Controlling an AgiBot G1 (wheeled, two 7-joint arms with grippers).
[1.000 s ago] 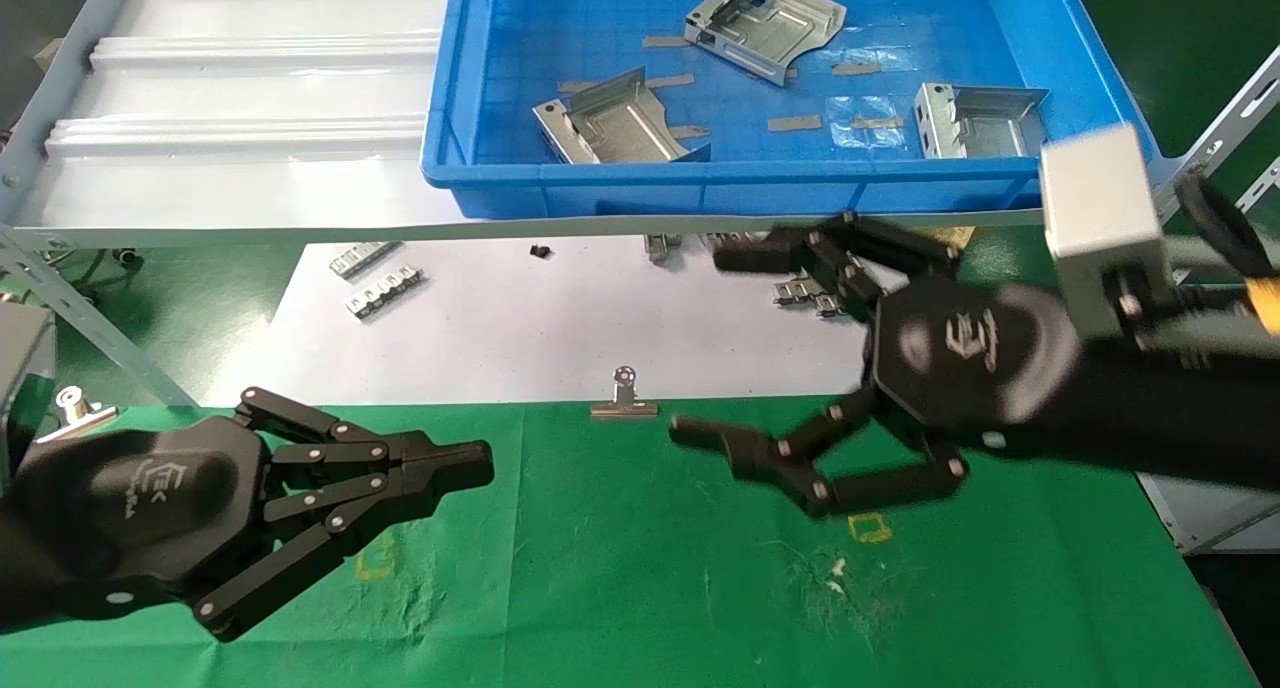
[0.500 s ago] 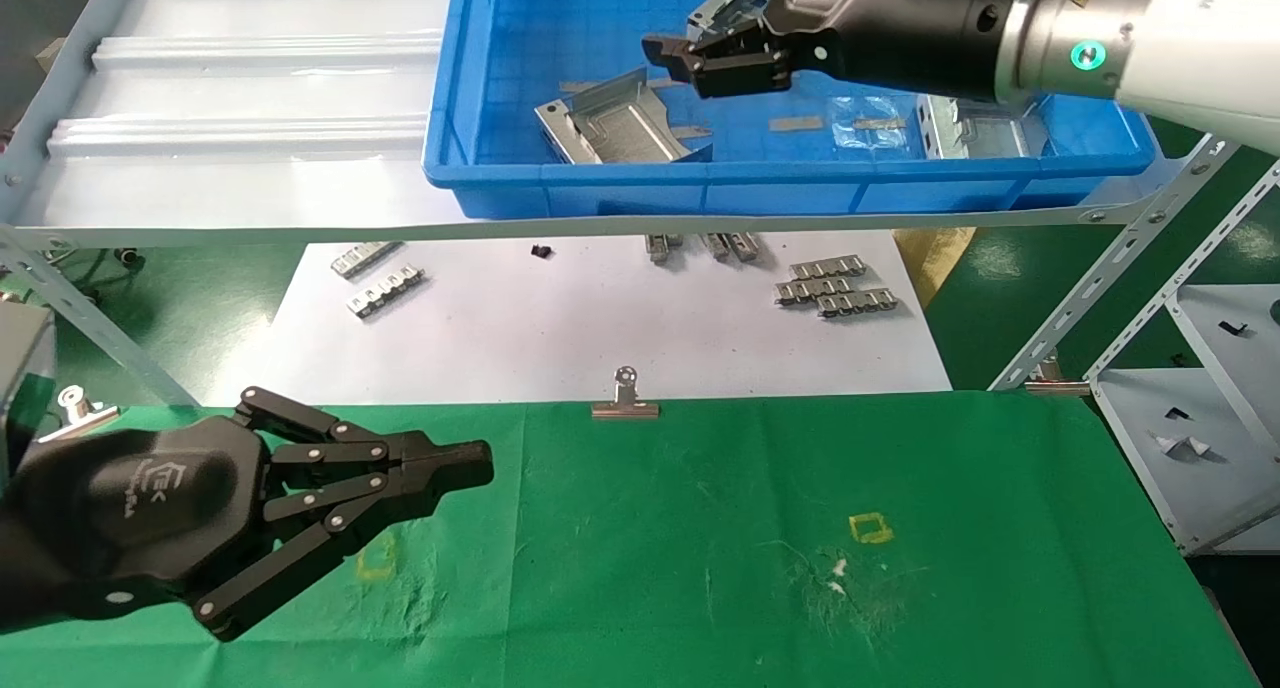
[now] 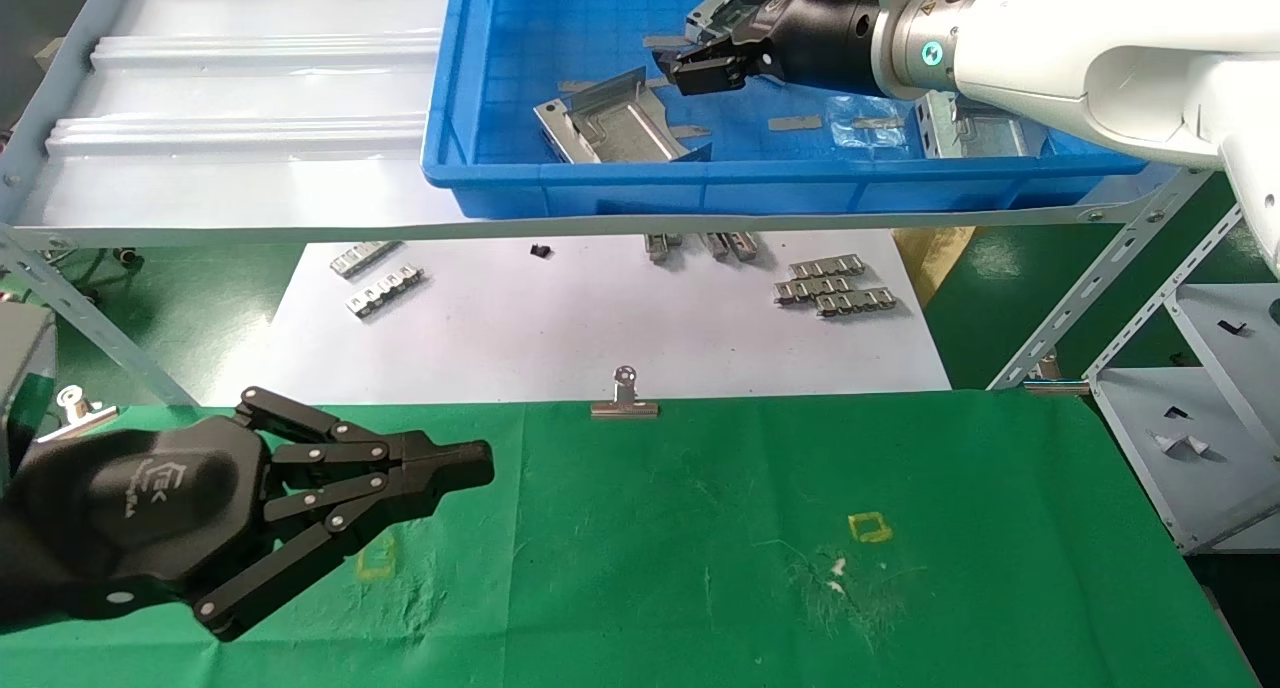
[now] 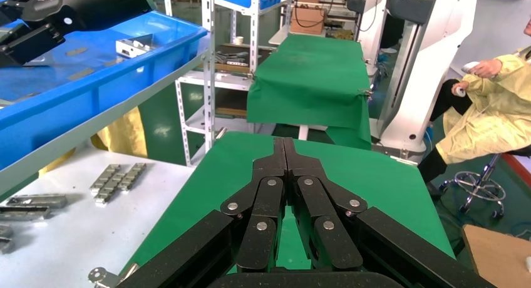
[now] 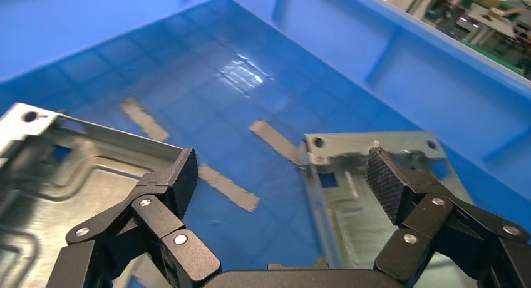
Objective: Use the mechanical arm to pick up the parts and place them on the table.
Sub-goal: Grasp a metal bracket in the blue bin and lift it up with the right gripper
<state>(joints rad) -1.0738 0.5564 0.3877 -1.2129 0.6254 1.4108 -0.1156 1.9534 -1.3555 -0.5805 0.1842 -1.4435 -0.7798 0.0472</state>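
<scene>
Three silvery parts lie in the blue bin [image 3: 600, 183]: one near its front [image 3: 615, 128], one at the back [image 3: 725, 8] partly behind my right gripper, one at the right [image 3: 975, 128]. My right gripper [image 3: 700, 66] reaches into the bin from the right. In the right wrist view it [image 5: 283, 178] stands open, holding nothing, just above the bin floor. One part [image 5: 56, 175] lies under its one finger, another part [image 5: 357, 200] under the other. My left gripper [image 3: 480, 465] is parked well above the green table [image 3: 650, 548], shut and empty [image 4: 283, 144].
A white sheet [image 3: 560, 328] with small slotted strips [image 3: 830, 288] lies under the grey ribbed shelf [image 3: 230, 98]. A binder clip [image 3: 624, 398] sits at the cloth's far edge. A metal rack [image 3: 1180, 368] stands at the right. A person in yellow [image 4: 488, 119] sits beyond the table.
My right arm swung from over the white sheet across into the blue bin and is still moving, with its open fingers near the front and back parts. The left arm has not moved.
</scene>
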